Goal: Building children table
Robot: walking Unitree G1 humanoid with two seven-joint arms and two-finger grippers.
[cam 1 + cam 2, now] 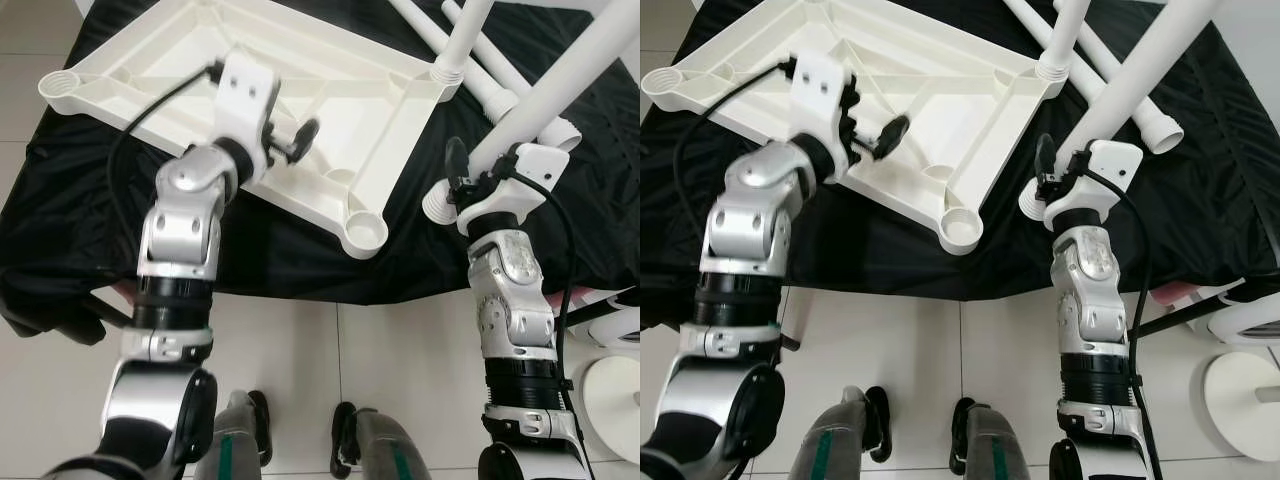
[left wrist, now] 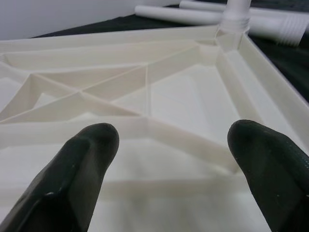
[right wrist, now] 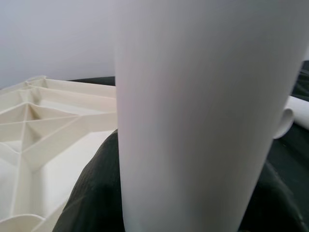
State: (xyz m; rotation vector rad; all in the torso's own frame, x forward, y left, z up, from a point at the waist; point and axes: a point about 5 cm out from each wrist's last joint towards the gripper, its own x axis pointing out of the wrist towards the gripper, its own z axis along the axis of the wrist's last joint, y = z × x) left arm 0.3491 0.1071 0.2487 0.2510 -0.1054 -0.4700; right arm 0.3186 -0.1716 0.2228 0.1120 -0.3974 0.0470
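Right wrist view is taken up by a white table leg (image 3: 193, 116) clasped in the right claw (image 1: 470, 178), and in the head views the black fingers are seen closed round that leg just above its threaded lower end, which hangs beside the near right corner socket (image 1: 366, 232) of the tabletop (image 1: 330, 70). The tabletop lies underside up, its ribs exposed, on a bench draped in black cloth (image 1: 80, 190). One leg (image 1: 462, 35) is already stood in the far right socket, and further loose legs (image 1: 495, 90) lie on the cloth beyond. The left claw (image 1: 292, 140) is held open over the ribbed underside near the front edge, nothing being gripped between its fingers (image 2: 91, 154). The leg is judged to be hollow moulded plastic: light, stiff, but smooth and round, so it may be expected to slip or twist in the grip when screwed. A hold low down, close to the thread, is judged best. The tabletop is likely light enough to slide, so it should be steadied by its rim or a rib.
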